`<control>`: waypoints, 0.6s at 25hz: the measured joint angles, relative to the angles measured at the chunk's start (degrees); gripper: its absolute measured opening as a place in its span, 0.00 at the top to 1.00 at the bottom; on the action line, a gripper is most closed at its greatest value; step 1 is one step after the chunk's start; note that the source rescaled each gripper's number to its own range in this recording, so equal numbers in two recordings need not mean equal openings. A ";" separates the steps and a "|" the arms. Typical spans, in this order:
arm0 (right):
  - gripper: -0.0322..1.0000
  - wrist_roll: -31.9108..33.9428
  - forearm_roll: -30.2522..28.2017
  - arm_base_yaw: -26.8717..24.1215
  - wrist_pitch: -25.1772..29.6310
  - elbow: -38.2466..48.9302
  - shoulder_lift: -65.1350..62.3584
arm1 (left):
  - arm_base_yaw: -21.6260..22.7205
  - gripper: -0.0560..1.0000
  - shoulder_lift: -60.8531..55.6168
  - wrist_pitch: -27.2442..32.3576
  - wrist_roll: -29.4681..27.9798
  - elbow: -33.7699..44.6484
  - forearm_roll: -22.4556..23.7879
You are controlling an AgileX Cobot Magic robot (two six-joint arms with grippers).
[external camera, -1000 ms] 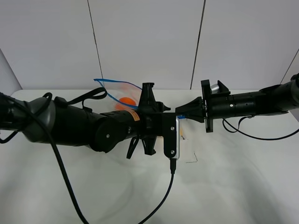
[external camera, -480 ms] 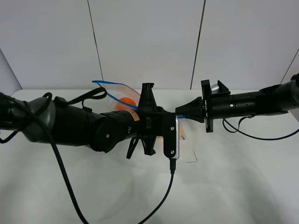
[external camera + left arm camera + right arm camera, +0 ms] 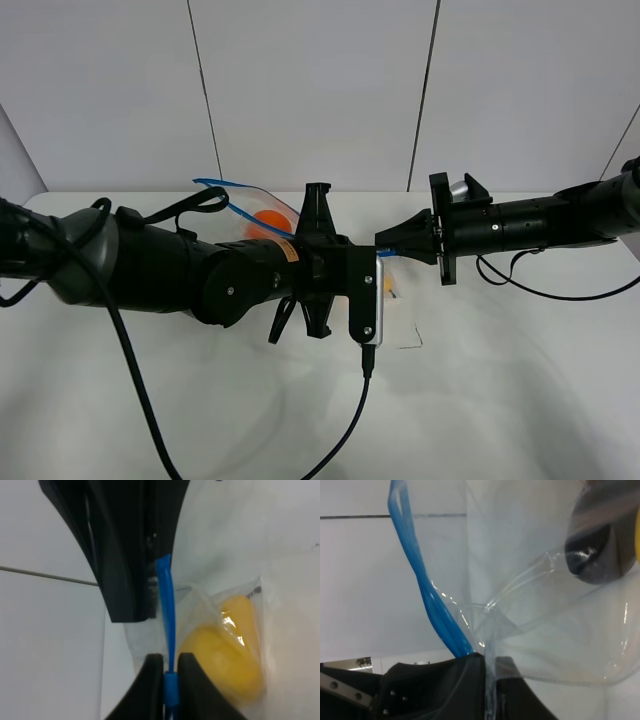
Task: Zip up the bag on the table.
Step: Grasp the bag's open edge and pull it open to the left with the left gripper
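Table (image 3: 500, 400): white, matte. Left gripper (image 3: 170, 666): jaws clamped on the blue zip strip (image 3: 166, 605) of the bag (image 3: 258, 203). Right gripper (image 3: 386, 243): just beside the left gripper, at its 3 o'clock; jaws clamped on the same strip and the clear film. Bag: at table centre, stretched between both grippers. Its free end rises toward 10 o'clock, with an orange toy (image 3: 268, 217) inside.

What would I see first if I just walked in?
A black left arm and a black right arm meet above the white table, holding a clear crinkly plastic bag between them. The left fingers and right fingers both pinch its bright blue zip strip. A yellow toy shows inside, near the left fingers.
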 joint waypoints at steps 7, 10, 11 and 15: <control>0.96 0.00 1.03 0.08 1.24 0.00 0.00 | 1.98 0.94 -2.43 1.37 -0.05 0.43 -0.01; 0.96 0.00 1.26 0.40 1.07 0.00 0.00 | 3.80 0.94 -3.54 2.28 -0.05 1.56 0.24; 0.96 0.00 1.26 0.40 0.82 0.00 0.00 | 4.63 0.94 -3.95 2.52 -0.05 1.91 0.24; 0.96 0.27 1.26 0.40 0.04 0.00 0.00 | 8.10 0.95 -5.30 2.94 -0.05 2.94 0.24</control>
